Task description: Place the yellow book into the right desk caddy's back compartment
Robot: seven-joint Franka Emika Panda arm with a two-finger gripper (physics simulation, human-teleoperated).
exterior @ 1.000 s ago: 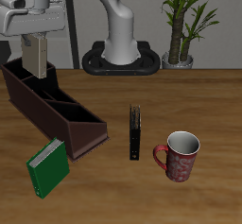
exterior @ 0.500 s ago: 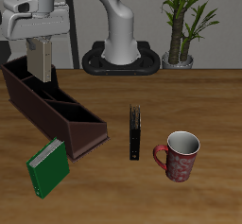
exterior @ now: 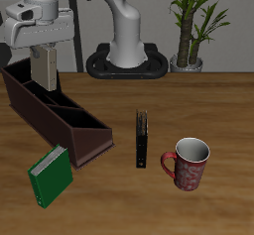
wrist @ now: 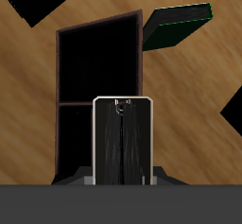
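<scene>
Hanging upright, tool [exterior: 43, 53] gripping yellow book [exterior: 44, 68], seemingly above right desk caddy [exterior: 60, 115], far end.

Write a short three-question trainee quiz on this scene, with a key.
1. True or false: the yellow book lies flat on the table.
2. What hangs above the right desk caddy? A) the mug B) the book held in the gripper jaws C) the green book
3. Which object stands nearest the red mug?

Key
1. False: it hangs upright in the jaws.
2. B
3. The black book, standing on edge.
</scene>
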